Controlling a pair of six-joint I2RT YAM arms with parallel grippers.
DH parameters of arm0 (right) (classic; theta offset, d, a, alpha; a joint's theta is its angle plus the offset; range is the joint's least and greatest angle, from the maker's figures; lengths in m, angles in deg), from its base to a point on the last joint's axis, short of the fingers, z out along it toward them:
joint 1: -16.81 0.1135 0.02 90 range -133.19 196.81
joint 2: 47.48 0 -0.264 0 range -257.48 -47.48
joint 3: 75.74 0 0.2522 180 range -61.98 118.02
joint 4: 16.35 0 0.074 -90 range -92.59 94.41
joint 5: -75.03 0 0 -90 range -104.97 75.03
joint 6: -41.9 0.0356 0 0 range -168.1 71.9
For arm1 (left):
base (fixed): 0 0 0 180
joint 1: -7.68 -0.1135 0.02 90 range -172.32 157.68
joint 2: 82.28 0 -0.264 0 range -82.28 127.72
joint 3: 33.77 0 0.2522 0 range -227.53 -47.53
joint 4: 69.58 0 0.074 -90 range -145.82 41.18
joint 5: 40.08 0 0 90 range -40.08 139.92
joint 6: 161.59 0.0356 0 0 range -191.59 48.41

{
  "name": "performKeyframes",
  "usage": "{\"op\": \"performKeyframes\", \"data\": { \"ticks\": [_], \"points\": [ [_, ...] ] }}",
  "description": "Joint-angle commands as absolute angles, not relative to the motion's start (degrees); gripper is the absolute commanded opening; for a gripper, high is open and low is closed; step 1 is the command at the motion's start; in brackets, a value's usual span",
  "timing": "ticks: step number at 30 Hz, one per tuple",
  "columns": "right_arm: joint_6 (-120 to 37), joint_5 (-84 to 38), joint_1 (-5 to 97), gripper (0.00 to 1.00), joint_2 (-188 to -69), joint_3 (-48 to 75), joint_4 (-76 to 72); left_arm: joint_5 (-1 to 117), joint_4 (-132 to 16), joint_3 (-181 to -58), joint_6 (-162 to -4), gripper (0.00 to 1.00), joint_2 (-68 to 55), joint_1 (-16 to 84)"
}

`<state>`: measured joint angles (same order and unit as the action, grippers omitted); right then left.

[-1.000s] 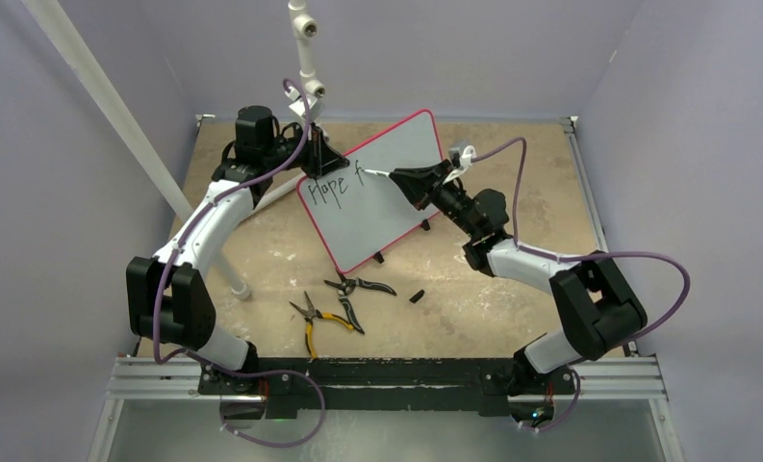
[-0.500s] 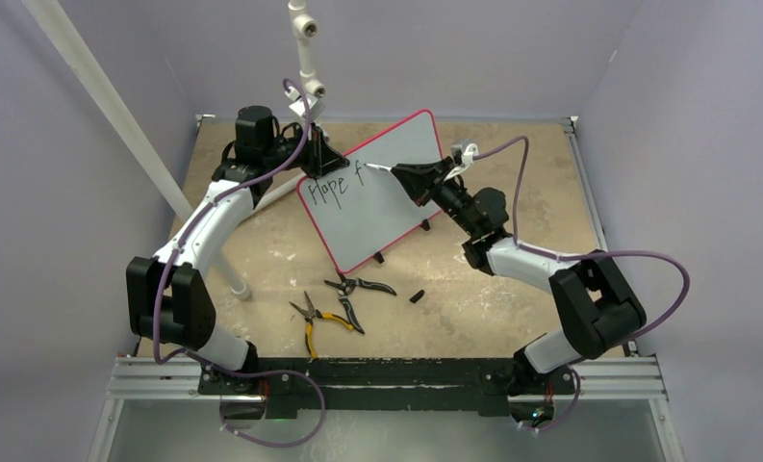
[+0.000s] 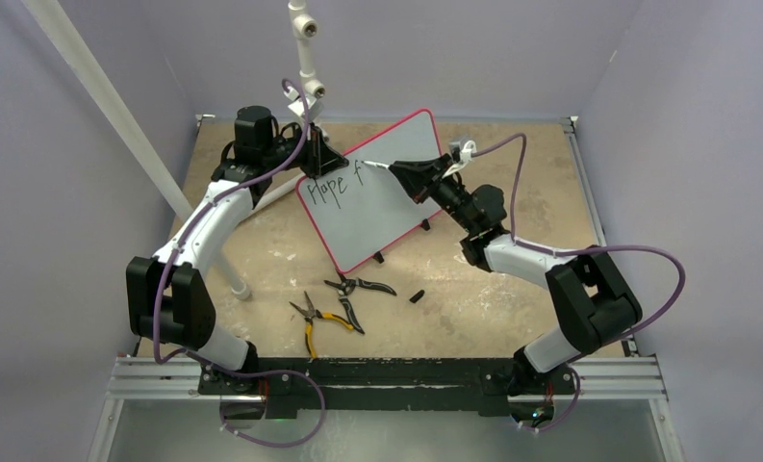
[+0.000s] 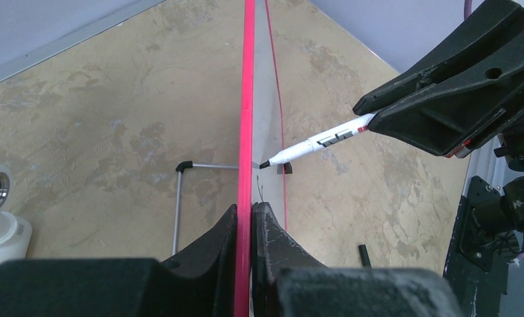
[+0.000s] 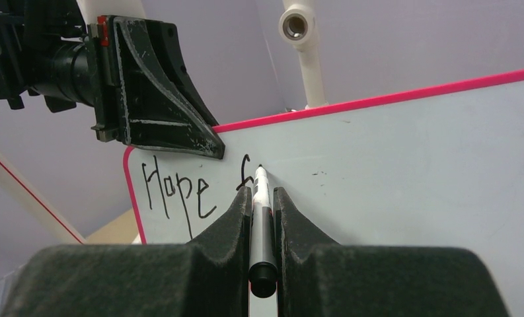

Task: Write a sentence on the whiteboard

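Observation:
The whiteboard stands tilted on its small feet, its red-pink frame running edge-on through the left wrist view. My left gripper is shut on the frame at the board's top left corner. The sentence reads "Hope" and then an "f" in black. My right gripper is shut on a white and grey marker. The marker's tip meets the board at the "f", just right of "Hope".
Yellow-handled pliers, black-handled cutters and the black marker cap lie on the table in front of the board. A white PVC pipe rises behind it, and a slanted white pole crosses at the left.
My right gripper has carried the marker tip slightly up the board at the "f". The left gripper and the board have stayed put.

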<state>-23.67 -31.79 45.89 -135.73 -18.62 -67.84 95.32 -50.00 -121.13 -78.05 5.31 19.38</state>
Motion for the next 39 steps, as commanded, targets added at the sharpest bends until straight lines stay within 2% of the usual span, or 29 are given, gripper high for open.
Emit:
{"op": "performKeyframes", "data": {
  "ticks": [1,16,39],
  "points": [
    [-23.93,-33.21,45.64,0.00,-135.66,-20.49,-70.19,93.86,-51.68,-120.31,-76.52,0.00,5.71,19.54],
    [-23.55,-28.02,45.64,0.00,-133.29,-22.61,-67.60,93.84,-51.71,-120.27,-76.65,0.00,5.79,19.54],
    [-23.97,-31.69,45.64,0.00,-135.76,-17.23,-68.86,94.04,-51.78,-120.30,-76.70,0.00,5.70,19.54]
  ]
}}
